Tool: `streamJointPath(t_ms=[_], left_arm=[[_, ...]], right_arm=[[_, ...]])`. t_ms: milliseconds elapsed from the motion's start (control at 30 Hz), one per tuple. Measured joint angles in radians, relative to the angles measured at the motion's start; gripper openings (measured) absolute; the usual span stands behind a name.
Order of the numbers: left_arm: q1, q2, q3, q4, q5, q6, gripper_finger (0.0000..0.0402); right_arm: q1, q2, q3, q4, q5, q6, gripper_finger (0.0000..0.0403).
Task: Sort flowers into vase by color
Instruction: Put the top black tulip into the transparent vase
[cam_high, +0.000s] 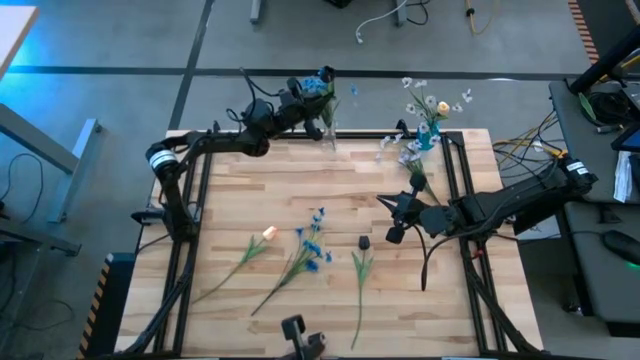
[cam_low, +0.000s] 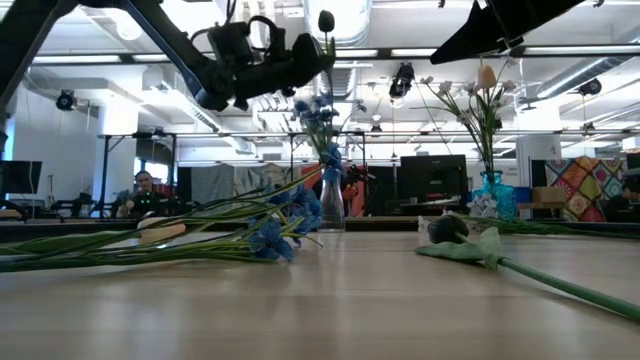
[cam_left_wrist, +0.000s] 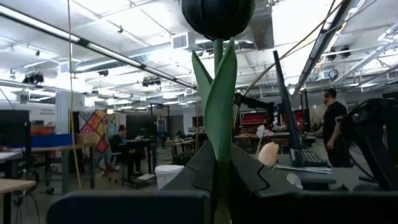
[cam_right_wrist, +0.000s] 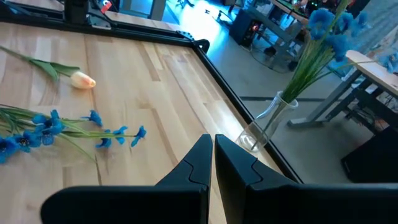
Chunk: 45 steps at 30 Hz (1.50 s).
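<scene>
Nearest the low camera, a dark-headed flower (cam_low: 455, 236) lies flat on the table (cam_high: 300, 170). Sorting appears roughly half done. Two vases stand at the far edge: a clear vase (cam_high: 329, 132) holding blue sprigs and a blue vase (cam_high: 428, 135) holding pale flowers. Five stems remain on the table: one orange tulip (cam_high: 262, 236), two blue sprigs (cam_high: 313, 247), one dark flower, one white-flowered stem. A sixth stem, a dark tulip (cam_left_wrist: 217, 15), is clamped between the left gripper (cam_high: 312, 95) fingers, raised over the clear vase. Right gripper (cam_high: 392, 235) hovers right of centre, fingers closed, holding nothing.
</scene>
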Motion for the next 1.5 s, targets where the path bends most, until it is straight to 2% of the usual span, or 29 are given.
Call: streamJointPath(t_ms=[533,700,1100,1500], left_arm=[[0.038,0.131,-0.002,-0.001,0.0,-0.006,0.0001],[0.06,0.141,-0.004,-0.063,-0.001,0.01,0.0008],[0.064,0.07,-0.004,-0.44,0.046,0.203,0.0085],[0.064,-0.091,-0.006,-0.879,0.043,0.343,0.0165]], right_arm=[[0.0,0.0,0.0,0.004,0.0,0.0,0.0013],[0.0,0.0,0.0,0.003,0.0,0.0,0.0013],[0.0,0.0,0.0,0.003,0.0,0.0,0.0013],[0.0,0.0,0.0,0.004,-0.001,-0.038,0.0013]])
